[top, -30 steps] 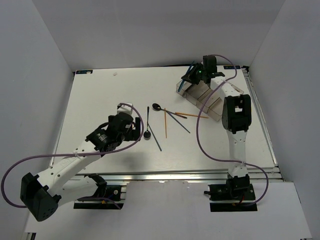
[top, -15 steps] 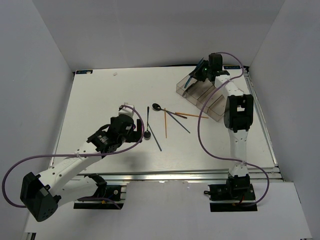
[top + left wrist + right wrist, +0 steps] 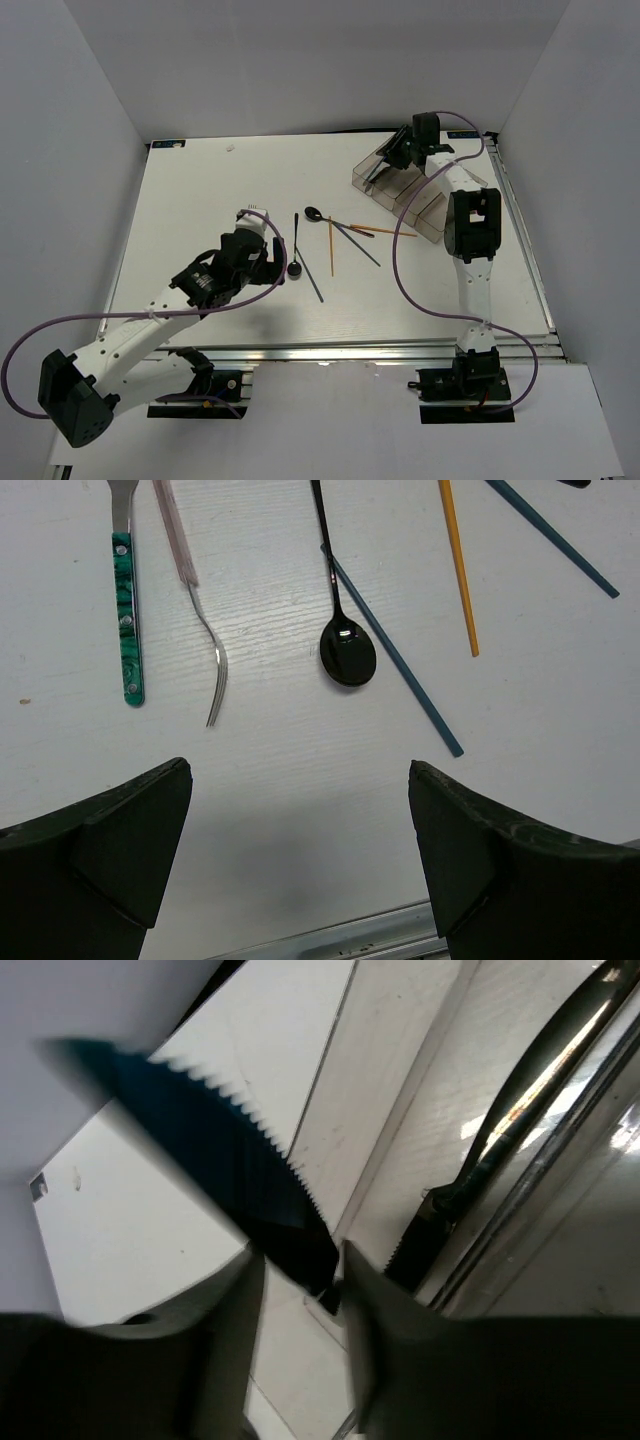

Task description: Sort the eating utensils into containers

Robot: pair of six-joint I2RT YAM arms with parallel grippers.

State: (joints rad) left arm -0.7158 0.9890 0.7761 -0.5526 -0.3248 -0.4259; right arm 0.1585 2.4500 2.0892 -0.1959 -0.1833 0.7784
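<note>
Bins [image 3: 398,190] sit near the table's [image 3: 190,200] far right corner, the right gripper [image 3: 402,150] over their far end; the far left lies open. Left wrist: left gripper [image 3: 300,860] spread wide, touching nothing, just short of a black spoon [image 3: 347,652] and a teal-handled fork [image 3: 127,620]. Right wrist: blurred blue knife [image 3: 215,1145] between the fingers; whether they pinch it cannot be told.

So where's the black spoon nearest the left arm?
The spoon lies just ahead of the left gripper in its wrist view, between a fork and a blue chopstick.
</note>
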